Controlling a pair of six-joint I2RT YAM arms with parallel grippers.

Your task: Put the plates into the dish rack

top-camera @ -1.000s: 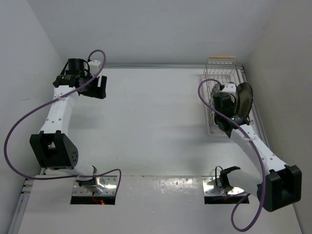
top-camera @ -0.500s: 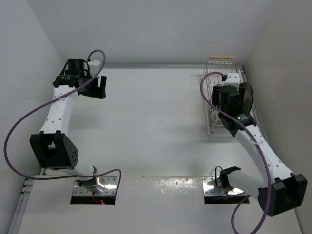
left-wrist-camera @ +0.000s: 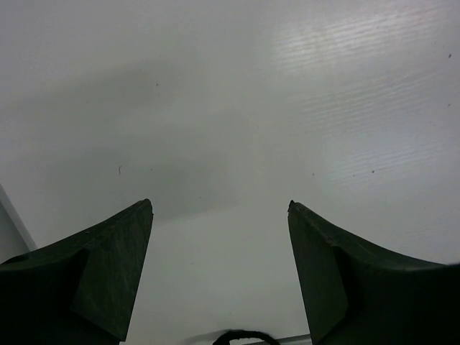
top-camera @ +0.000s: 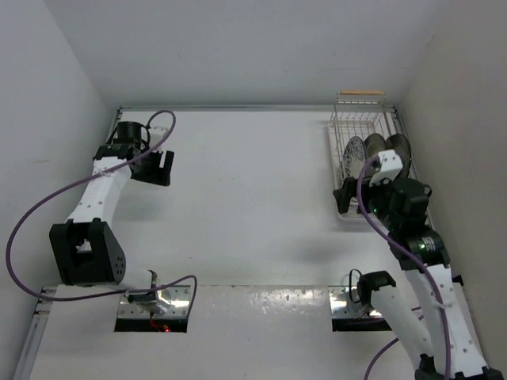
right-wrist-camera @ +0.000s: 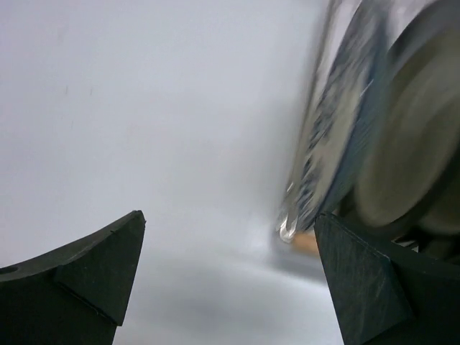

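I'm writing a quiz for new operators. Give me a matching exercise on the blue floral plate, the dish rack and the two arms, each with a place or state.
1 blue floral plate
2 dish rack
3 left arm
4 right arm

a jaws open over bare table, far left
b on edge, leftmost in the rack
c far right corner of the table
d jaws open by the rack's near end

Pairs: 1-b; 2-c; 3-a; 4-d

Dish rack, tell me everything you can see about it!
The dish rack is a white wire basket, rectangular, with a light wooden handle bar at its far end. It sits on the table in the far right corner. Three plates stand on edge inside, side by side. The right arm hides its near end.
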